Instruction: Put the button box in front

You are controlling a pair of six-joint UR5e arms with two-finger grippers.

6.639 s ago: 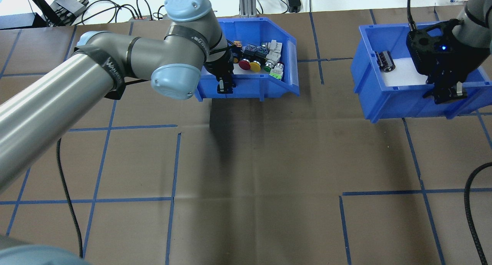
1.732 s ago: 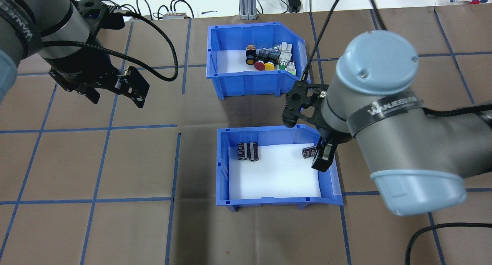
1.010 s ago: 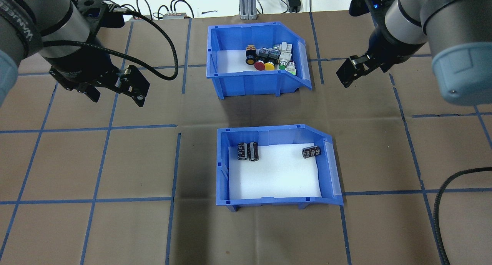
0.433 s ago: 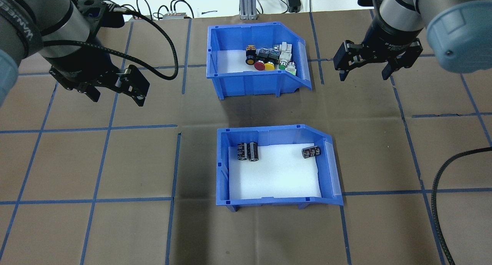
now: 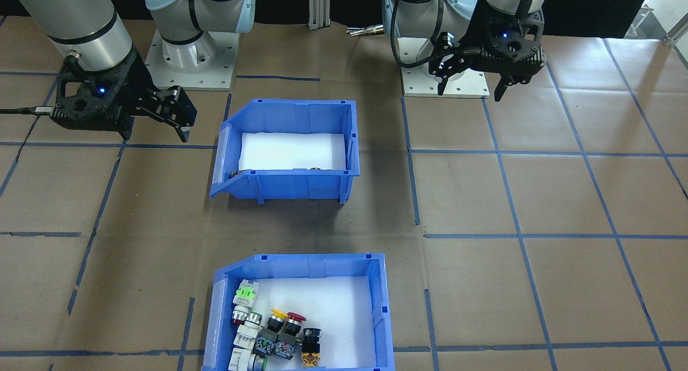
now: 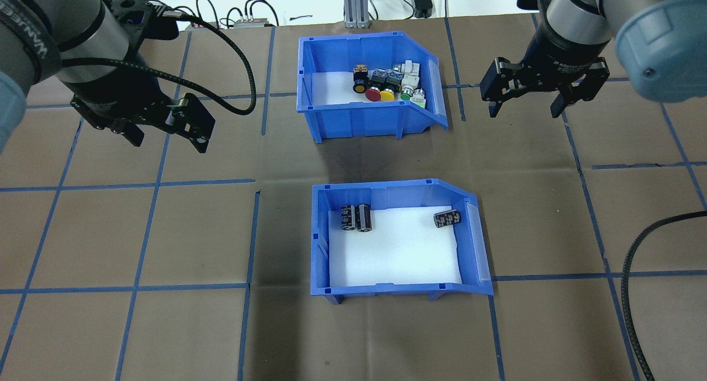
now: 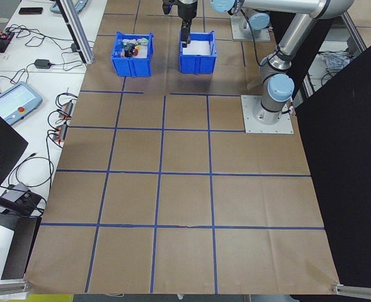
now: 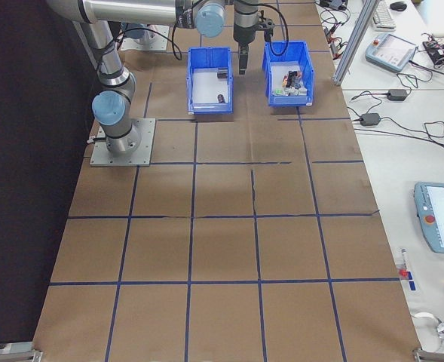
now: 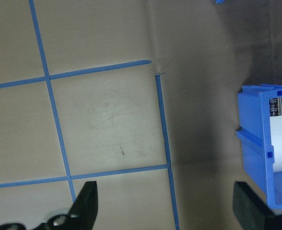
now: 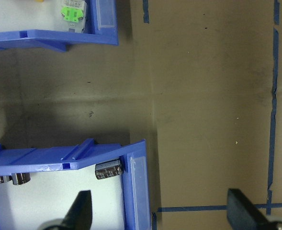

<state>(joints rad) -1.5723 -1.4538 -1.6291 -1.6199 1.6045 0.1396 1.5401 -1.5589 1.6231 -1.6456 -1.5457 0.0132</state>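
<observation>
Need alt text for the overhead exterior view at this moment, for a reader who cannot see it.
Two blue bins sit mid-table: the button box farther from the robot, the capacitor bin nearer. The left gripper and right gripper hover open at either side, holding nothing.

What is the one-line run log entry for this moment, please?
button box: far row, free | capacitor bin: near row | left gripper: open, empty | right gripper: open, empty

Blue button box [image 6: 364,113] upright on table, white liner, coloured push-buttons clustered inside, untouched
</observation>
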